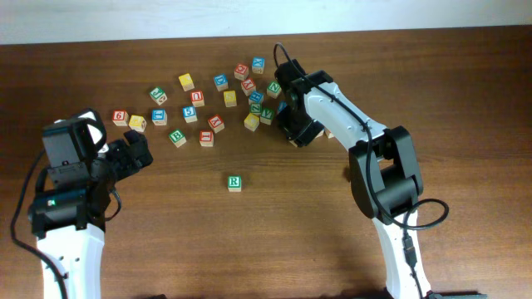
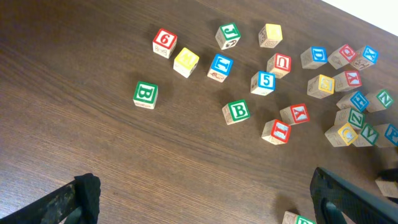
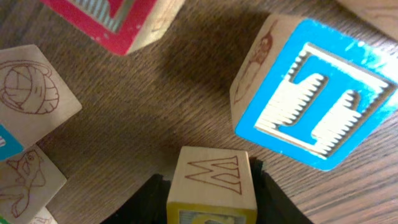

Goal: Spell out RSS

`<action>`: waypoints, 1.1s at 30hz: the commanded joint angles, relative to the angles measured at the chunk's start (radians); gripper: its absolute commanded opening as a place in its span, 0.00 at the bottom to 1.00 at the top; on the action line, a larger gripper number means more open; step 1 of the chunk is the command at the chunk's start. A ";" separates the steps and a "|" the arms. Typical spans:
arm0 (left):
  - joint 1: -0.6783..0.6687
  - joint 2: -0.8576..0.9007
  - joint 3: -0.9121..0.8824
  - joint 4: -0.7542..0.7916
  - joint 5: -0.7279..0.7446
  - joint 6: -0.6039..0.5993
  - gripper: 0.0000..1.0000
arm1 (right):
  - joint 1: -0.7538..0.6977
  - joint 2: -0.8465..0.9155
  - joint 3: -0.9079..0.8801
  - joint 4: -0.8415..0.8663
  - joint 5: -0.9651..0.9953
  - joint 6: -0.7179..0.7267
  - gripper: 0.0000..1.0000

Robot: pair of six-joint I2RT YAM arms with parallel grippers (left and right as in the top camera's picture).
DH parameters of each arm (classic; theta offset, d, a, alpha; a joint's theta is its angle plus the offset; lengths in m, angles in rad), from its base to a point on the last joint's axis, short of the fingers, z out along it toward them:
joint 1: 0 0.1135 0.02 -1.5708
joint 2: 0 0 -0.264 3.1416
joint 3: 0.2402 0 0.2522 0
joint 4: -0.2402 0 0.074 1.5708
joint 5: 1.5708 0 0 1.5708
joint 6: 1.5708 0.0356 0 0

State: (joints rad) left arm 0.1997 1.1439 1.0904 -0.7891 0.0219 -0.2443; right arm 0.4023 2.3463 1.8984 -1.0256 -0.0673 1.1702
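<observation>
A green R block (image 1: 234, 182) stands alone on the table in front of the block cluster; its corner shows at the bottom of the left wrist view (image 2: 298, 219). My right gripper (image 1: 294, 126) (image 3: 211, 202) is shut on a wooden block with a yellow face (image 3: 211, 177). An outlined W shows on its side, and the letter on the yellow face is hidden. It sits low among the cluster, next to a blue T block (image 3: 311, 93). My left gripper (image 1: 137, 154) (image 2: 205, 205) is open and empty at the left.
Several letter and number blocks lie scattered across the back middle of the table, among them a green B block (image 2: 145, 94), another green B block (image 2: 237, 112), a red 6 block (image 2: 165, 42) and a blue 5 block (image 2: 265, 81). A red block (image 3: 118, 18) lies close by the right gripper.
</observation>
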 commanded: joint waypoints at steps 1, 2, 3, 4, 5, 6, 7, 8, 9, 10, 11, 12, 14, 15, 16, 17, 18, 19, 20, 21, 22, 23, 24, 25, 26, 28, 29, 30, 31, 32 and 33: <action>0.001 -0.002 0.007 0.002 0.004 -0.005 0.99 | 0.005 0.018 -0.014 0.005 0.027 -0.178 0.28; 0.001 -0.002 0.007 0.002 0.004 -0.006 0.99 | 0.005 0.018 -0.014 0.002 0.028 -0.259 0.25; 0.001 -0.002 0.007 0.002 0.004 -0.006 0.99 | 0.005 0.015 -0.012 -0.007 0.029 -0.332 0.24; 0.001 -0.002 0.007 0.002 0.004 -0.005 0.99 | 0.005 0.008 -0.011 -0.019 0.034 -0.373 0.22; 0.001 -0.002 0.007 0.002 0.004 -0.005 0.99 | 0.005 -0.020 -0.011 -0.050 0.035 -0.425 0.23; 0.001 -0.002 0.007 0.002 0.004 -0.005 0.99 | 0.005 -0.061 -0.011 -0.091 0.034 -0.447 0.22; 0.001 -0.002 0.007 0.002 0.004 -0.006 0.99 | 0.008 -0.122 -0.011 -0.182 -0.005 -0.507 0.22; 0.001 -0.002 0.007 0.002 0.004 -0.005 0.99 | 0.024 -0.153 -0.011 -0.250 -0.064 -0.573 0.23; 0.001 -0.002 0.007 0.002 0.005 -0.005 0.99 | 0.058 -0.158 -0.011 -0.310 -0.072 -0.594 0.23; 0.001 -0.002 0.007 0.002 0.004 -0.005 0.99 | 0.085 -0.158 -0.016 -0.330 -0.071 -0.599 0.23; 0.001 -0.002 0.007 0.002 0.004 -0.006 0.99 | 0.140 -0.158 -0.036 -0.321 -0.073 -0.606 0.25; 0.001 -0.002 0.007 0.001 0.004 -0.006 0.99 | 0.187 -0.155 -0.052 -0.303 -0.088 -0.606 0.27; 0.001 -0.002 0.007 0.002 0.004 -0.005 0.99 | 0.278 -0.137 -0.071 -0.246 -0.098 -0.605 0.27; 0.001 -0.002 0.007 0.002 0.004 -0.006 0.99 | 0.307 -0.131 -0.085 -0.222 -0.096 -0.571 0.27; 0.001 -0.002 0.007 0.002 0.004 -0.005 0.99 | 0.317 -0.129 -0.110 -0.188 -0.098 -0.530 0.27; 0.001 -0.002 0.007 0.002 0.004 -0.005 0.99 | 0.317 -0.129 -0.135 -0.143 -0.106 -0.525 0.27; 0.001 -0.002 0.007 0.002 0.004 -0.005 0.99 | 0.317 -0.129 -0.150 -0.112 -0.106 -0.526 0.29; 0.001 -0.002 0.007 0.002 0.004 -0.005 0.99 | 0.317 -0.129 -0.158 -0.094 -0.106 -0.526 0.31; 0.001 -0.002 0.007 0.002 0.004 -0.005 0.99 | 0.317 -0.129 -0.174 -0.071 -0.106 -0.526 0.31; 0.001 -0.002 0.007 0.002 0.004 -0.005 0.99 | 0.317 -0.129 -0.193 -0.057 -0.105 -0.526 0.32; 0.001 -0.002 0.007 0.002 0.004 -0.005 0.99 | 0.317 -0.129 -0.222 -0.033 -0.105 -0.526 0.32; 0.001 -0.002 0.007 0.002 0.004 -0.006 0.99 | 0.316 -0.129 -0.238 -0.012 -0.105 -0.526 0.32; 0.001 -0.002 0.007 0.002 0.004 -0.006 0.99 | 0.317 -0.129 -0.238 -0.010 -0.106 -0.526 0.32; 0.001 -0.002 0.007 0.002 0.004 -0.006 0.99 | 0.316 -0.129 -0.238 -0.010 -0.105 -0.526 0.32; 0.001 -0.002 0.007 0.002 0.004 -0.005 0.99 | 0.311 -0.129 -0.238 -0.009 -0.097 -0.526 0.31; 0.001 -0.002 0.007 0.002 0.004 -0.006 0.99 | 0.275 -0.130 -0.219 -0.021 -0.087 -0.526 0.28; 0.001 -0.002 0.007 0.002 0.004 -0.005 0.99 | 0.249 -0.130 -0.195 -0.045 -0.087 -0.527 0.27; 0.001 -0.002 0.007 0.002 0.004 -0.005 0.99 | 0.232 -0.130 -0.173 -0.063 -0.091 -0.541 0.28; 0.001 -0.002 0.007 0.002 0.004 -0.006 0.99 | 0.217 -0.130 -0.142 -0.072 -0.121 -0.599 0.28; 0.001 -0.002 0.007 0.002 0.004 -0.006 0.99 | 0.207 -0.130 -0.105 -0.087 -0.119 -0.614 0.28; 0.001 -0.002 0.007 0.002 0.004 -0.005 0.99 | 0.196 -0.130 -0.069 -0.102 -0.117 -0.614 0.29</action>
State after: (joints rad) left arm 0.1997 1.1439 1.0904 -0.7891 0.0219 -0.2443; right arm 0.6106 2.2127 1.7580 -1.1076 -0.1749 0.5900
